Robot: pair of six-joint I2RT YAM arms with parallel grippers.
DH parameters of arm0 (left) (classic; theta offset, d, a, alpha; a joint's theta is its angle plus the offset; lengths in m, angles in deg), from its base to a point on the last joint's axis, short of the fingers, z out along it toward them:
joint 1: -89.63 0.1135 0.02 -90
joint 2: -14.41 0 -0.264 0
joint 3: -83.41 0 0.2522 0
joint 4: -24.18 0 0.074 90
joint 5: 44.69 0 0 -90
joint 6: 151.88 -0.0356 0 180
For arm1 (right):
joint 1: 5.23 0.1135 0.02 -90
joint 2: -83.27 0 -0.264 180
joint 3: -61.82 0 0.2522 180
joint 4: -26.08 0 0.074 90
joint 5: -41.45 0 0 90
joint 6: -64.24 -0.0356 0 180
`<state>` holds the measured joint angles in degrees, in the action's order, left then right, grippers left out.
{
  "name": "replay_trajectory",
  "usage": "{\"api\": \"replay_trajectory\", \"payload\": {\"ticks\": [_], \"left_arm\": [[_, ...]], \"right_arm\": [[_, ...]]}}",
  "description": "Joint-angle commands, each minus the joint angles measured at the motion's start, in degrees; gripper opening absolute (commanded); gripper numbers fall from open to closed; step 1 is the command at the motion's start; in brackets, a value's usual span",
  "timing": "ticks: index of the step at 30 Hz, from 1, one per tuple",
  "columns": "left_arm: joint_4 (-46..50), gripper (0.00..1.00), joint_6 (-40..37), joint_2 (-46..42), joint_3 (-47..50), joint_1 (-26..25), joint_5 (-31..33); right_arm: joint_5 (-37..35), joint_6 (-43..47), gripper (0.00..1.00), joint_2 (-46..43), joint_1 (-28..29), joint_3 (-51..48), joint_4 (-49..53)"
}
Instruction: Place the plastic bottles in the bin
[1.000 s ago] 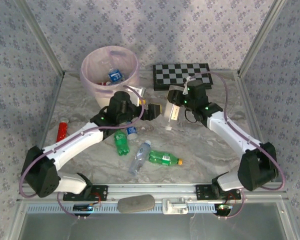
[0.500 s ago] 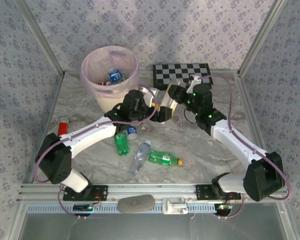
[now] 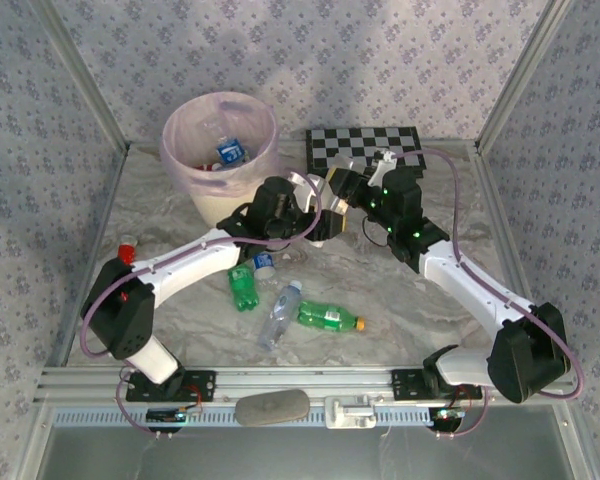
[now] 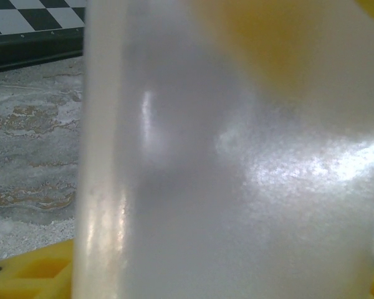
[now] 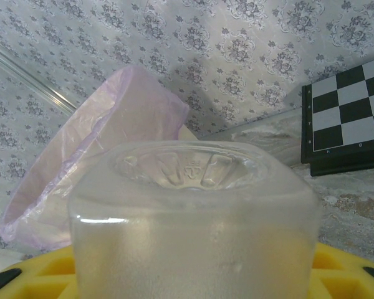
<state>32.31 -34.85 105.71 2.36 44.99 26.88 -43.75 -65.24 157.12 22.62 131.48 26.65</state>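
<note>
Bin [image 3: 212, 200]: just left of L gripper [image 3: 318, 222]. L gripper: up against clear bottle [image 5: 193, 218]; partly open; closing or not, cannot tell. Clear bottle: clamped btwn R gripper [image 3: 338, 192] pads [image 5: 343, 268], moulded base end in wrist view. Loose bottles [image 3: 242, 288]: on table [image 3: 420, 310], base-side of L gripper, apart from it.
</note>
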Motion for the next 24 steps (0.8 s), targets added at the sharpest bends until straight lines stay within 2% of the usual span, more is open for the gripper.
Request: {"api": "replay_trajectory", "payload": {"ticks": [1,4,12,24], "left_arm": [[-1.5,0.6,0.6,-0.3,-2.0,-0.1,0.4],[-1.0,0.57,0.5,-1.1,-1.5,0.2,1.7],[3.3,0.55,-2.3,-4.2,-1.7,3.3,4.3],[10.0,0.55,-10.6,-6.4,-9.5,7.9,8.7]], "right_arm": [[0.5,-0.5,0.5,-0.7,0.7,0.1,-2.2],[0.8,-0.5,0.61,-0.9,0.2,0.4,-2.0],[3.0,-2.2,0.64,-5.3,-4.6,-1.4,-2.2],[1.9,-3.2,0.79,-10.3,-7.0,-5.5,-4.2]]}}
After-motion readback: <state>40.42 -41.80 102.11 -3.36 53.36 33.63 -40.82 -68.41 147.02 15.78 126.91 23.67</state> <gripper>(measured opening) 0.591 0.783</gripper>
